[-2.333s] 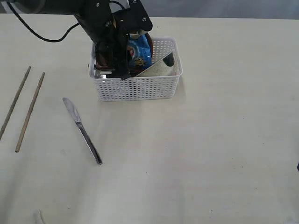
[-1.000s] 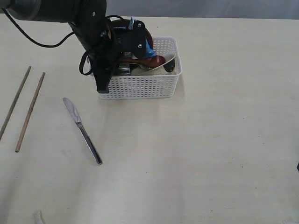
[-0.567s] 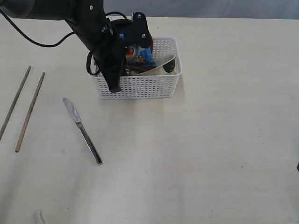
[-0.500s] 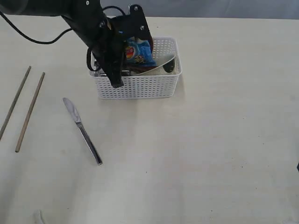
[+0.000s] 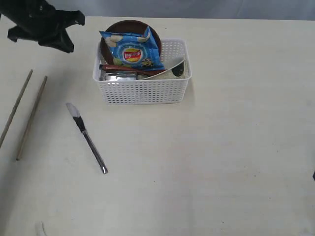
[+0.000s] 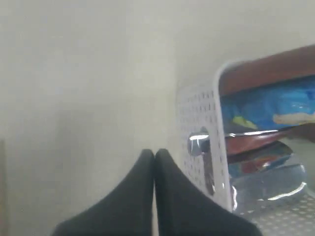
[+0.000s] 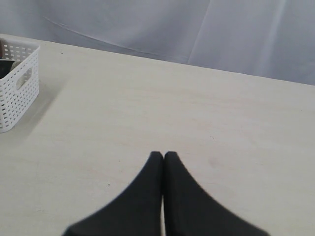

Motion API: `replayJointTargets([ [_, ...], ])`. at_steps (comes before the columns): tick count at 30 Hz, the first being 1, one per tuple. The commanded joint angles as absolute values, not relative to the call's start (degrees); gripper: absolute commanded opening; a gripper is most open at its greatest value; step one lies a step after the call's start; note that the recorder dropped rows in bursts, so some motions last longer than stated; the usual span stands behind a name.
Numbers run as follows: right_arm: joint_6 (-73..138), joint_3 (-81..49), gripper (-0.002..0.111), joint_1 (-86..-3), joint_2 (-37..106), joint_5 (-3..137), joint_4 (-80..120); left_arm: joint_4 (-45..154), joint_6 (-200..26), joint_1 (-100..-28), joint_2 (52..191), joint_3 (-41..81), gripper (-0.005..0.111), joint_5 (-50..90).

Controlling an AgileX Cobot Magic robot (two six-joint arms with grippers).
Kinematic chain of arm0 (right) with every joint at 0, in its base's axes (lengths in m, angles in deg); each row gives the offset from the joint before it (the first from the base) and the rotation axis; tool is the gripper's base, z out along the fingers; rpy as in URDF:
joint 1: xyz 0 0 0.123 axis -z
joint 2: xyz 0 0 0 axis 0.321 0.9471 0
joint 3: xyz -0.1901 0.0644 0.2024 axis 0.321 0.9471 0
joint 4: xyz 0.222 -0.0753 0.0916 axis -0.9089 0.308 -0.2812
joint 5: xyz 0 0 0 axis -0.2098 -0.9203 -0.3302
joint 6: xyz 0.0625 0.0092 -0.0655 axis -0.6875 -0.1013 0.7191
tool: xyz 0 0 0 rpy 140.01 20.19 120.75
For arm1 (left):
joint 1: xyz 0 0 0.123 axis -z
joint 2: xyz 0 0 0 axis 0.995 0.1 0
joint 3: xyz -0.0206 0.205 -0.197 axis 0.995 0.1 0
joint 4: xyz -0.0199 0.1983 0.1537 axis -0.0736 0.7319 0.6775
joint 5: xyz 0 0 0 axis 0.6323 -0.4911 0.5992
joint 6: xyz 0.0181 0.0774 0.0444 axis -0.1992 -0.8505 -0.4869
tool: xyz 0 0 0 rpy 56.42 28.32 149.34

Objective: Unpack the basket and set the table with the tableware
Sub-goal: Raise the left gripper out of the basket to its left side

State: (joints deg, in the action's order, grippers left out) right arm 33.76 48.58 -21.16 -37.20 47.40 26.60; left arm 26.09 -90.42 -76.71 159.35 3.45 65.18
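Basket (image 5: pixel 142 91) near far edge of table (image 5: pixel 221 147), closed left pincer (image 6: pixel 154 153) well apart

Item one: a blue chip bag (image 5: pixel 132 49), sealed and crinkled, lies tilted on top of the contents of the basket (image 5: pixel 145 91), its printed face turned up. The print shows a round red-and-yellow logo at centre, pale chips along the upper edge and a small yellow cartoon figure at one lower corner. The left wrist view shows the same bag (image 6: pixel 275 105) blurred, as a blue band. Item two: a pale grey curtain (image 7: pixel 197 34) with soft vertical folds hangs behind the far edge. Item three: a small pale scrap (image 5: pixel 40 228) lies at the near left corner, too small to identify.
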Motion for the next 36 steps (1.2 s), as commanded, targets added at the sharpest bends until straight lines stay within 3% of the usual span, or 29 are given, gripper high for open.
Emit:
replayJointTargets([
  [1, 33.7, 48.8, 0.0, -21.1, -37.4, 47.6, 26.9, 3.8, -102.1, -82.4, 164.2, 3.9, 0.0, 74.3],
  [8, 33.7, 48.8, 0.0, -21.1, -37.4, 47.6, 26.9, -0.8, -106.9, -83.1, 170.2, 3.9, 0.001, 76.4],
  [10, 33.7, 48.8, 0.0, -21.1, -37.4, 47.6, 26.9, -2.3, -108.3, -83.1, 170.8, 3.9, 0.009, 76.2],
  [14, 33.7, 48.8, 0.0, -21.1, -37.4, 47.6, 26.9, -4.6, -111.7, -83.1, 170.8, 3.8, 0.039, 75.9],
  [16, 33.7, 48.8, 0.0, -21.1, -37.4, 47.6, 26.9, -4.4, -111.7, -83.0, 170.8, 3.8, 0.045, 75.5],
  [20, 33.7, 48.8, 0.0, -21.1, -37.4, 47.6, 26.9, -4.2, -112.9, -83.0, 170.9, 3.8, 0.032, 74.4],
  [24, 33.7, 48.8, 0.0, -21.1, -37.4, 47.6, 26.9, -4.4, -113.7, -83.0, 170.9, 3.8, 0.003, 74.3],
  [25, 33.7, 48.8, 0.0, -21.1, -37.4, 47.6, 26.9, -4.4, -113.7, -83.0, 170.9, 3.8, 0.0, 74.3],
  [36, 33.7, 48.8, 0.0, -21.1, -37.4, 47.6, 26.9, -4.6, -113.9, -81.3, 171.4, 3.9, 0.0, 72.8],
])
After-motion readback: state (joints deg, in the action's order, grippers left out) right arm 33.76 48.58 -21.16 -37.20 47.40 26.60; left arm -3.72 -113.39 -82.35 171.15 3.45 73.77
